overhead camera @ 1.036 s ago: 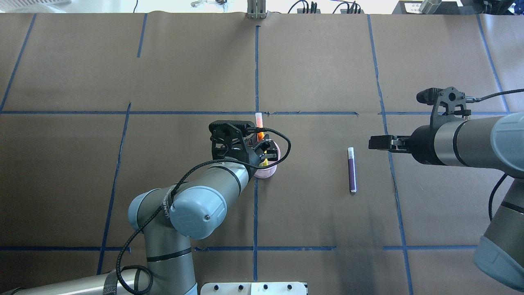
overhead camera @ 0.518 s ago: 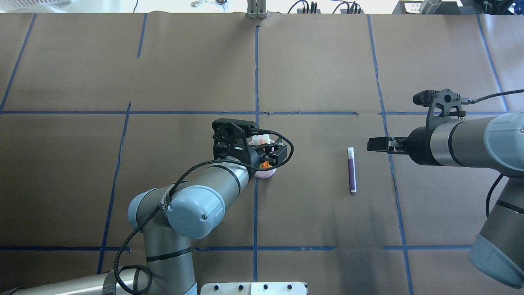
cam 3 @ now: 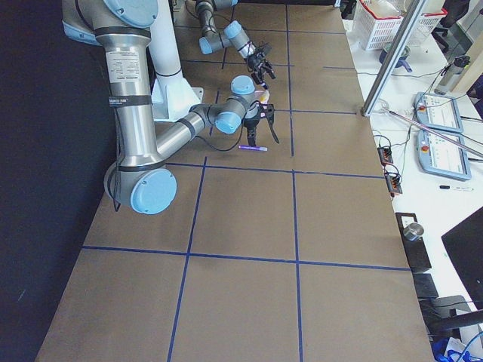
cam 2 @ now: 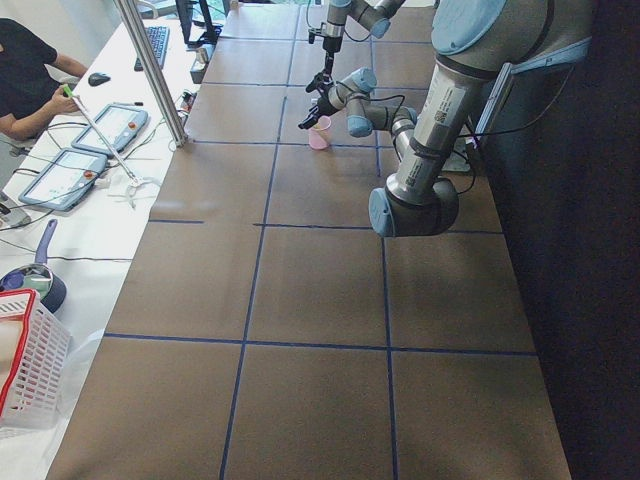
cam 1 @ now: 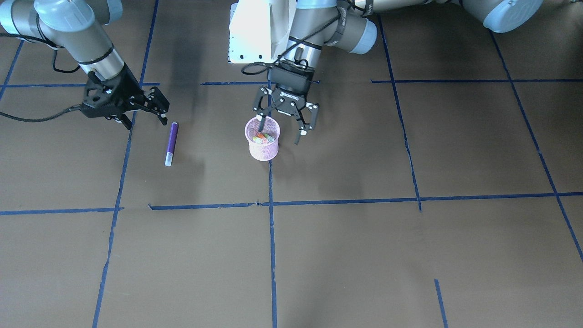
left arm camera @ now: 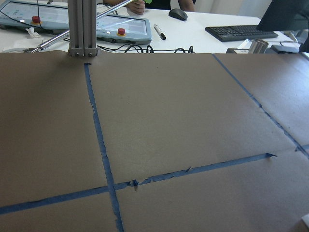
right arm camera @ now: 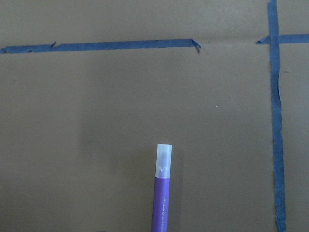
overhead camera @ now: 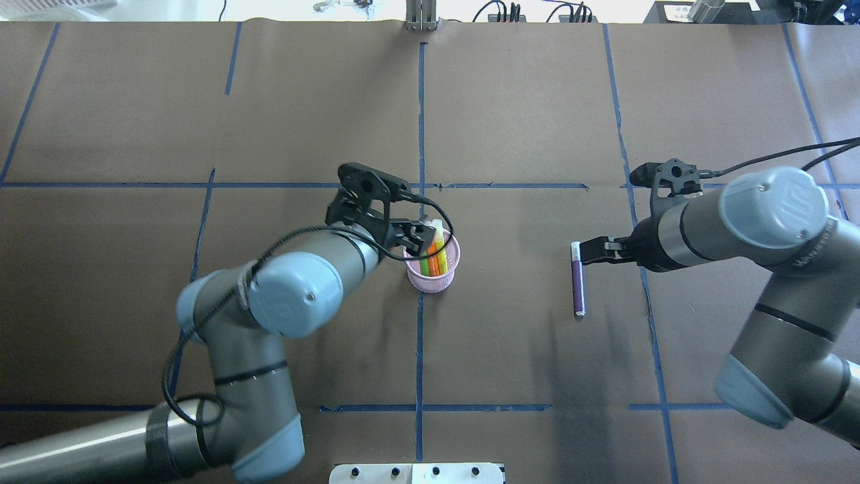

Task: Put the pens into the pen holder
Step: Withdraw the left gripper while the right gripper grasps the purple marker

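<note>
Left gripper: you see its jaws spread and holding nothing. It hangs just above the single pink pen holder, and one finger overlaps the rim in the front-facing view. Count several pens in the holder, among them one orange pen and one green pen, all leaning caps up. Right gripper: its jaws are likewise spread and empty, low beside the capped end of the one purple pen. They do not touch. That pen lies flat on the brown table, well apart from the holder.
</note>
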